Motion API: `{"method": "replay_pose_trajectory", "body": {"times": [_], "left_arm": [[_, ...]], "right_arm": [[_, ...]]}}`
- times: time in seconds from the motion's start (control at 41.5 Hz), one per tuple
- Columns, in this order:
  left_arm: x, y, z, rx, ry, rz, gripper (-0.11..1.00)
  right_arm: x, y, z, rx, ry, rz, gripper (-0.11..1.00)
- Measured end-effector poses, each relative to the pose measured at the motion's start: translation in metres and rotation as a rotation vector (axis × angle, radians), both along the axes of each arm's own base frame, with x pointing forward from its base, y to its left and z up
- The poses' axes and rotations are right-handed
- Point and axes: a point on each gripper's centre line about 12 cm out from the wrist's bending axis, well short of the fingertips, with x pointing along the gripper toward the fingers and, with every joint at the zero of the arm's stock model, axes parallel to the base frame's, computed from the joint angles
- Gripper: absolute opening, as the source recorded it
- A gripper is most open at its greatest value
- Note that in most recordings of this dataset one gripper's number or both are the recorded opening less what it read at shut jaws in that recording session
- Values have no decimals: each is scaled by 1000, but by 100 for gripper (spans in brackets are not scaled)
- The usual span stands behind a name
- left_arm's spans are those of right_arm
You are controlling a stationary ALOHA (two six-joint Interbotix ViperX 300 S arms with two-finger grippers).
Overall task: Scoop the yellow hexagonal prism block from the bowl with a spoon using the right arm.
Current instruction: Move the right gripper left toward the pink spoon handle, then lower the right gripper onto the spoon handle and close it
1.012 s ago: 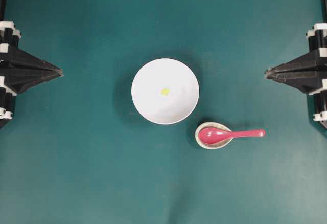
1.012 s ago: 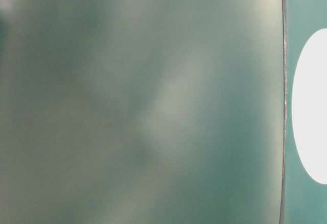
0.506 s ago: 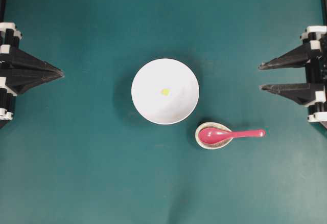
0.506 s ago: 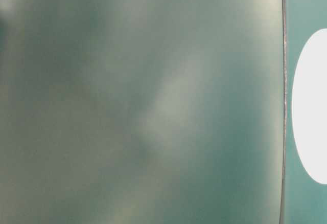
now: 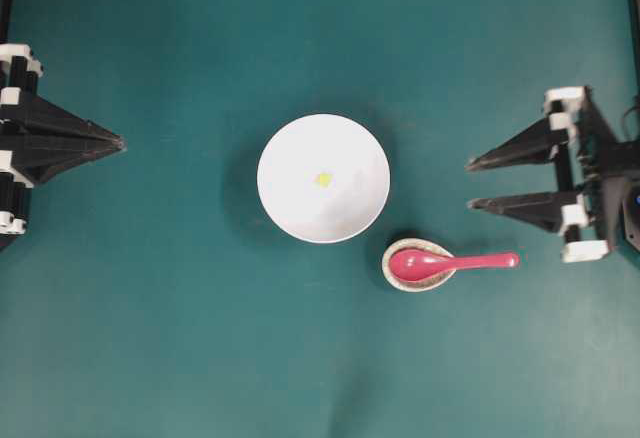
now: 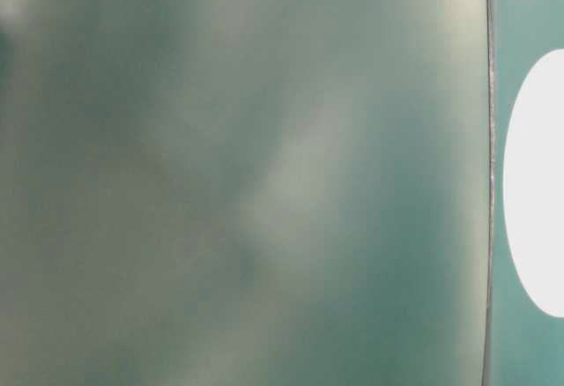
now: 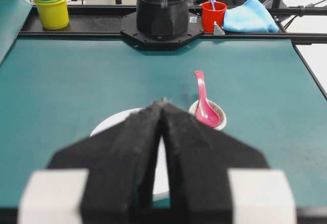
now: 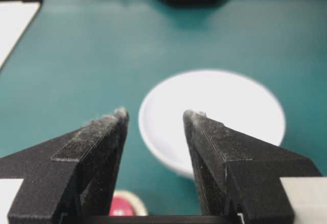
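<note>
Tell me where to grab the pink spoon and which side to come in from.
Take the spoon by its straight handle, near the free end. That end juts clear of the small dish toward the open right pincer, while the scoop sits in the dish. Probably come from above, fingers across the narrow handle.

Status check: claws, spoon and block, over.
Right claw open, empty, short of the spoon. Left claw shut, parked. Yellow block in the white bowl. Nothing blocking the spoon handle.
</note>
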Motion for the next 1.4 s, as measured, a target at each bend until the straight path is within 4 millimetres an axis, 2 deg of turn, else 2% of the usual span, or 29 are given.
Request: {"method": "replay_pose_trajectory", "body": {"times": [0.241,0.578,0.771,1.205,1.397], "left_arm": [[0,0,0,0,2,0,2],[0,0,-1,0,11,-1,2],[0,0,-1,2,8,0,2],[1,0,-3,0,23,0,2],[1,0,-3,0,25,0,2]], "right_arm": [[8,7,-42,62,66,-23,52],[-5,29,-85,161,105,-32,52],[-8,42,-110,183,183,-46,52],[-13,58,-139,110,215,-19,52],[-15,56,-148,92,246,-31,52]]}}
